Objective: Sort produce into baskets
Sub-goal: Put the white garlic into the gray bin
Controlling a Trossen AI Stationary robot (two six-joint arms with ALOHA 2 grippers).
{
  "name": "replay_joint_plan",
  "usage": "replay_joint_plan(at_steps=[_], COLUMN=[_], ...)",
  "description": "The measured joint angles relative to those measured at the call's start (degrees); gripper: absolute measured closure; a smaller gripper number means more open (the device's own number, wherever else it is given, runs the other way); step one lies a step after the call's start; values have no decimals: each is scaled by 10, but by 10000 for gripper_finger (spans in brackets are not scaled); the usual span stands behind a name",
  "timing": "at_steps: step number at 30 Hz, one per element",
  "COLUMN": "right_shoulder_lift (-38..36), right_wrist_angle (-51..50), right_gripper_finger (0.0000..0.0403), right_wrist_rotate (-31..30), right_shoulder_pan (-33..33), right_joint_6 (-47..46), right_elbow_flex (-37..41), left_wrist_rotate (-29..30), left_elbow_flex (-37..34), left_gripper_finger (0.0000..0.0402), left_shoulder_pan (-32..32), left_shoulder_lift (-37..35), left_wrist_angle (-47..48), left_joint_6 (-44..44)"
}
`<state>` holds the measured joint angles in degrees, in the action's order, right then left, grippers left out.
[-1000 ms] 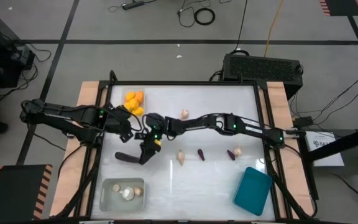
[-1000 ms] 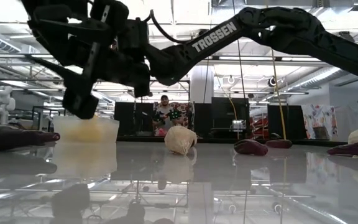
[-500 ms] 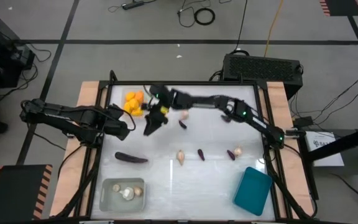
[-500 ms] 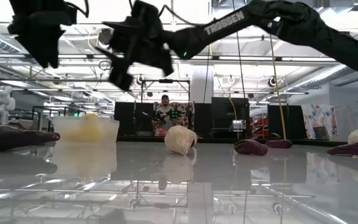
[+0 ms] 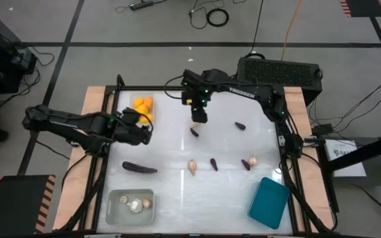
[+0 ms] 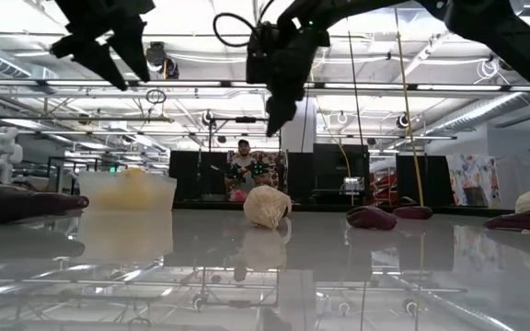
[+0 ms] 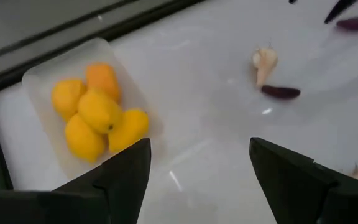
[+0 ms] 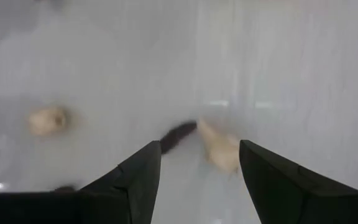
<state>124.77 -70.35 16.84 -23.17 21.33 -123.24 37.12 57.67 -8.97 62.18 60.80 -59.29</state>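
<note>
- Right gripper [image 5: 199, 118]: fingers apart, empty, hung above small dark purple eggplant [image 5: 194, 131] and pale knobbly bulb [image 8: 222, 149], probably picking next.
- Left gripper [image 5: 145, 134]: fingers apart, empty, beside small clear basket [image 7: 39, 78] of orange-yellow fruits [image 7: 95, 118].
- Elsewhere on white desk [image 5: 177, 188]: long eggplant [image 5: 139, 168], greyish basket [image 5: 114, 210], teal basket [image 5: 269, 202].

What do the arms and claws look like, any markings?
Both arms are dark, slim and jointed. The right arm bears white TROSSEN lettering and small green lights near its wrist. Each claw, left claw and right claw, has two flat, dark, tapering fingers.
</note>
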Motion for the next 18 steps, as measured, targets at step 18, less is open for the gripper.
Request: replay_joint_plan(at_steps=[18], right_shoulder_lift=[113], right_wrist_angle=[-18], right_gripper_finger=[193], right_wrist_rotate=[-122], right_shoulder_pan=[3], right_joint_6=[35], right_elbow_flex=[1], left_wrist_rotate=[-10], left_elbow_flex=[0], left_gripper_finger=[123], left_shoulder_pan=[-1], left_shoulder_lift=[72], left_wrist_angle=[-3], left_joint_6=[0])
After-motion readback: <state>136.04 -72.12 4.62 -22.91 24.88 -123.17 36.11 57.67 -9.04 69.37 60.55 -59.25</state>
